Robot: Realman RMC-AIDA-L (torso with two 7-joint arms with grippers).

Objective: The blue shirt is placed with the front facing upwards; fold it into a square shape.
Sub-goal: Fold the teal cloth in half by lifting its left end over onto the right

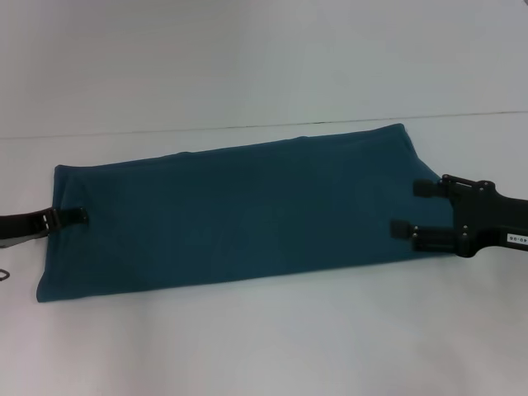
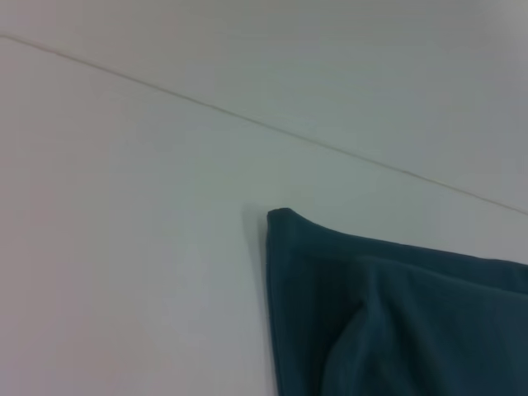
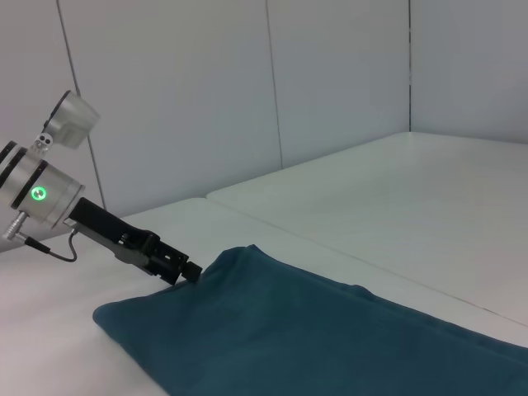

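Observation:
The blue shirt (image 1: 231, 214) lies on the white table as a long folded band running left to right, with no print showing. At its left end my left gripper (image 1: 82, 214) reaches in over the edge and looks shut on the cloth. The right wrist view shows that same gripper (image 3: 191, 271) meeting the shirt's (image 3: 313, 338) slightly raised edge. My right gripper (image 1: 406, 208) hovers over the shirt's right end, open, its two fingers (image 1: 422, 188) spread apart above the fabric. In the left wrist view only a folded corner of the shirt (image 2: 396, 322) shows.
The white table (image 1: 264, 346) stretches around the shirt, with a seam line (image 1: 247, 128) running across behind it. A thin cable (image 1: 5, 274) lies at the far left edge. White wall panels (image 3: 330, 82) stand beyond the table.

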